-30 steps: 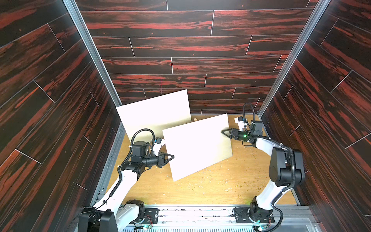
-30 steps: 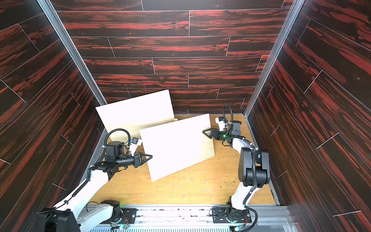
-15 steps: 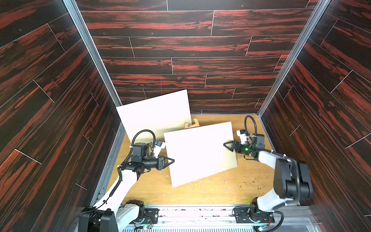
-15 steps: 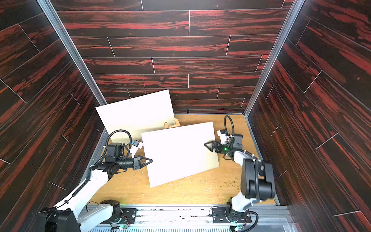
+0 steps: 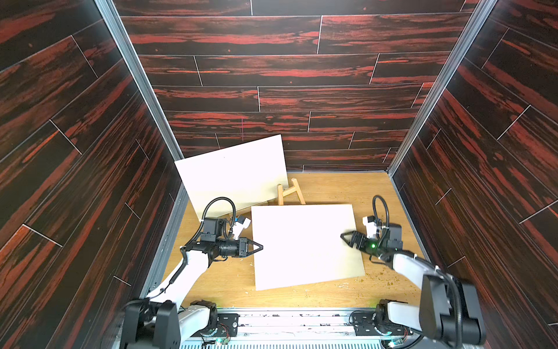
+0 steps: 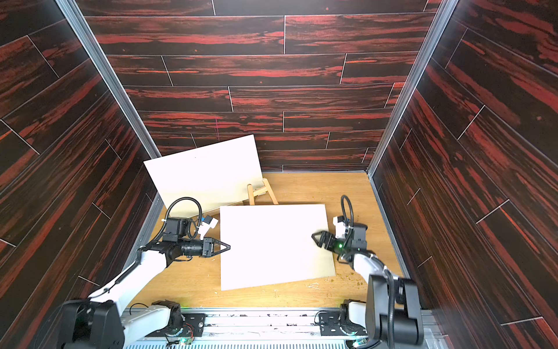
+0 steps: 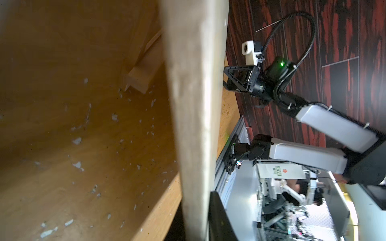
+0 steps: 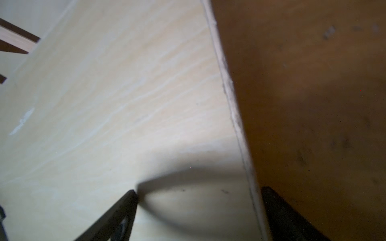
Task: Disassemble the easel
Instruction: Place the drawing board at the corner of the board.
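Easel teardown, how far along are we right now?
Done: one white board is off the wooden easel. In hand: the left gripper pinches that board's edge, while the right gripper stands open astride the opposite edge. Left: the second board leans at the back by the easel, which stands assembled.

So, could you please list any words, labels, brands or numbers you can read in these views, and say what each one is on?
Nothing here is legible.
On the white panel by the right arm's base: small green lettering with a red mark, too blurred to read.
On the flat white board, the leaning white board and the wooden easel: no print visible.
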You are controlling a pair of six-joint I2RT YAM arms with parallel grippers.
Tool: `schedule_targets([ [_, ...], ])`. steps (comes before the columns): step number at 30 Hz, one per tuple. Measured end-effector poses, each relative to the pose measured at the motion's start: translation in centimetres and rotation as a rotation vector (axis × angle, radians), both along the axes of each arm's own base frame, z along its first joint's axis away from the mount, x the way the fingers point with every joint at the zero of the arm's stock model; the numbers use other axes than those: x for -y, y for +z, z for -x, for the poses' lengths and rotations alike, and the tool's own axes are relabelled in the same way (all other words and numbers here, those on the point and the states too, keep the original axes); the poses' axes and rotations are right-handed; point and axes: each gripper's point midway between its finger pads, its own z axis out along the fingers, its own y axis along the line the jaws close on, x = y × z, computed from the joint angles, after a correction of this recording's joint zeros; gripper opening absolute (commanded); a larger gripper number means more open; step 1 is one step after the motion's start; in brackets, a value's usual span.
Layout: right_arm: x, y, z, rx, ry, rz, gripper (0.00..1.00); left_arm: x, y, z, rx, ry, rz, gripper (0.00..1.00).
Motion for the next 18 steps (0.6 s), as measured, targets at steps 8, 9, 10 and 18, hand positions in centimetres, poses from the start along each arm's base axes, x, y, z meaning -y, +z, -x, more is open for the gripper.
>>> schedule_targets([
  [8,1.2,-1.9,2.6,-0.179,-0.125,0.090,0.99,0.2,-1.6,0.3,-0.121,0.011,-0.021,0.00],
  [9,1.4,-1.8,2.6,-0.195,-0.140,0.101,0.99,0.2,-1.6,0.3,-0.123,0.009,-0.023,0.00],
  [10,1.7,-1.8,2.7,-0.214,-0.159,0.115,0.99,0.3,-1.6,0.2,-0.124,0.007,-0.026,0.00],
  [18,3.0,-0.1,2.9,-0.299,-0.230,0.188,0.99,1.2,-1.8,0.3,-0.163,0.006,-0.058,0.00],
])
